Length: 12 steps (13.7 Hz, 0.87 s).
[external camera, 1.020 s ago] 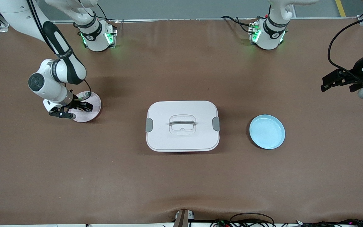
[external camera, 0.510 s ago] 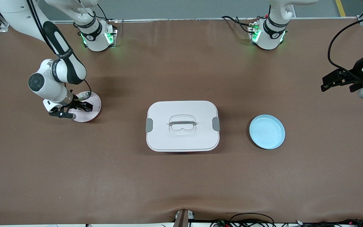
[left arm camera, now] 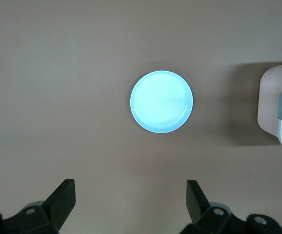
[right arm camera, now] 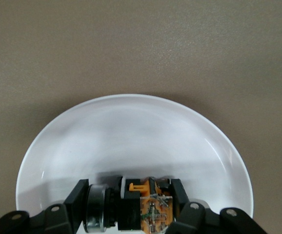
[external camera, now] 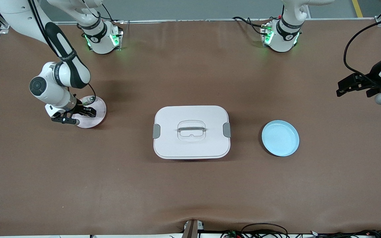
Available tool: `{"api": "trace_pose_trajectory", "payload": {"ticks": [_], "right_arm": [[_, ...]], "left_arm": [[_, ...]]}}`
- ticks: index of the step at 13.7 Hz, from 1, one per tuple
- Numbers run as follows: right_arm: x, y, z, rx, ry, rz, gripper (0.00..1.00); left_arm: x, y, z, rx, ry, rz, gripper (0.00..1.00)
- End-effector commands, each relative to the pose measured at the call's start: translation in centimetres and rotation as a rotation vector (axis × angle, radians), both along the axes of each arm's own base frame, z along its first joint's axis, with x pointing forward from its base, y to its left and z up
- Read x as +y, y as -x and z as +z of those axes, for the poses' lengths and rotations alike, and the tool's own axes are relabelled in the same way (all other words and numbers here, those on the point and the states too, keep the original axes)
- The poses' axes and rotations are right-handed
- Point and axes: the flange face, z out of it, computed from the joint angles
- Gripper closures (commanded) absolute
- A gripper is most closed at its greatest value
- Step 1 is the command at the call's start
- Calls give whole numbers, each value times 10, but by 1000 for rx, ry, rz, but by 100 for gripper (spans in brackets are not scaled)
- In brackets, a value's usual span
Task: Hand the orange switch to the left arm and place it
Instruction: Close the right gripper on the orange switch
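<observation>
The orange switch (right arm camera: 142, 208), black-bodied with orange parts and a silver ring, lies on its side on the pink plate (external camera: 100, 107), which looks white (right arm camera: 131, 131) in the right wrist view. My right gripper (right arm camera: 130, 199) is shut on the orange switch, one finger at each end. In the front view the right gripper (external camera: 88, 112) sits low over that plate and hides the switch. The box (external camera: 191, 145), white with grey latches, stands mid-table. My left gripper (external camera: 339, 88) hangs open and empty over the left arm's end of the table, open also in its wrist view (left arm camera: 130, 190).
A blue plate (external camera: 280, 138) lies between the box and the left arm's end; the left wrist view shows that blue plate (left arm camera: 161, 101) beside a corner of the box (left arm camera: 277, 97). A small greenish part (external camera: 91, 98) on the right arm's cable shows over the pink plate's farther rim.
The right gripper's fingers have closed on the orange switch over the pink plate. Both arms otherwise stay where they were.
</observation>
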Motion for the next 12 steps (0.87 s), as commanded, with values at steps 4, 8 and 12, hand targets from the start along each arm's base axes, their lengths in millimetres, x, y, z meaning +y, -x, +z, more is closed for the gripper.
{"api": "trace_pose_trajectory", "payload": {"ticks": [4, 8, 12], "right_arm": [[0, 1, 0, -3, -6, -16, 100], [1, 1, 0, -2, -6, -14, 100], [1, 0, 0, -2, -6, -13, 100]], "left_arm": [[0, 0, 5, 0, 2, -6, 0], [-7, 6, 14, 3, 161, 15, 0], [1, 13, 22, 48, 468, 72, 0]]}}
